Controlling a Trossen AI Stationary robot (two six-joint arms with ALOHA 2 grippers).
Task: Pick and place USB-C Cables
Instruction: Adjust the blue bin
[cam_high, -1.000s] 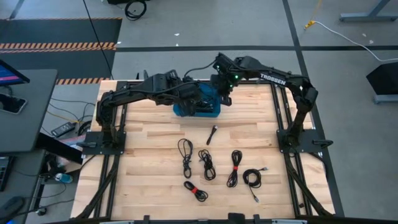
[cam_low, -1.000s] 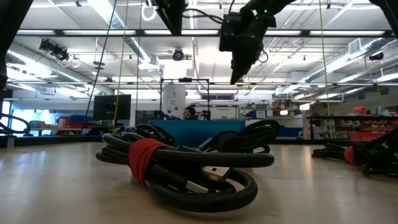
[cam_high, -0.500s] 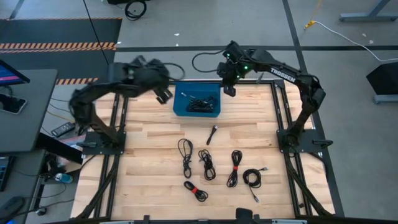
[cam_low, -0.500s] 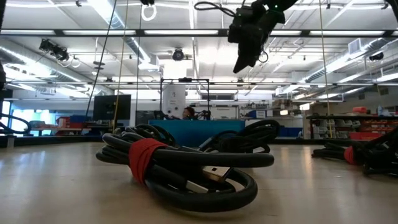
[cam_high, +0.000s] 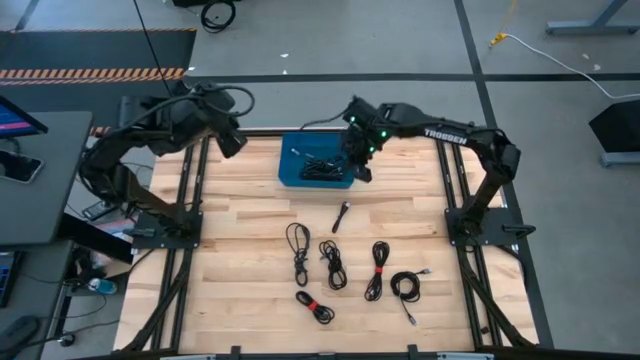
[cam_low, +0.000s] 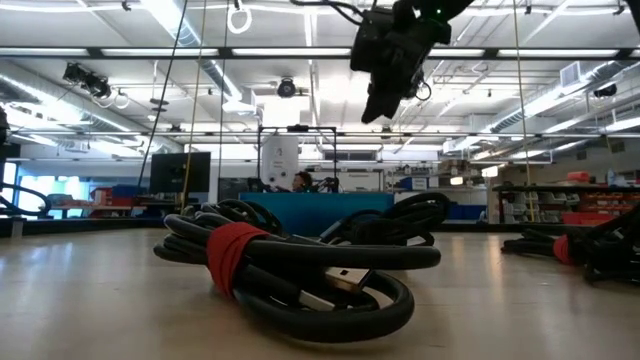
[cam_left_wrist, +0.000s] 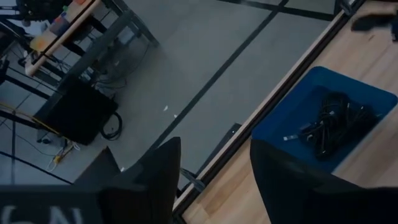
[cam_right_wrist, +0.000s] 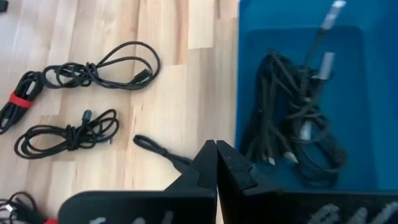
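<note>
A blue bin (cam_high: 286, 170) stands at the table's far middle with several black USB-C cables (cam_high: 320, 165) piled inside. Several more coiled cables lie on the wood nearer the front: one (cam_high: 297, 250), one (cam_high: 332, 262), one with a red tie (cam_high: 377, 268), one (cam_high: 405, 288), and a red-tied bundle (cam_high: 315, 307) that fills the low view (cam_low: 290, 265). A short cable (cam_high: 341, 215) lies just in front of the bin. My right gripper (cam_high: 360, 165) hangs shut and empty above the bin's right edge (cam_right_wrist: 216, 163). My left gripper (cam_high: 228, 135) is open and empty, off the table's far left corner (cam_left_wrist: 214, 180).
The bin (cam_right_wrist: 373, 93) shows in the right wrist view with its cable pile (cam_right_wrist: 298, 124); the loose cables (cam_right_wrist: 93, 71) lie on bare wood beside it. Black frame rails run along the table's left and right edges (cam_high: 455, 200). Bare wood lies left and right of the cables.
My left gripper has drawn back from over the bin toward the table's far left corner, uncovering the cable pile in the bin. My right gripper has gone from the far edge a little toward the near edge, coming over the bin's right edge.
</note>
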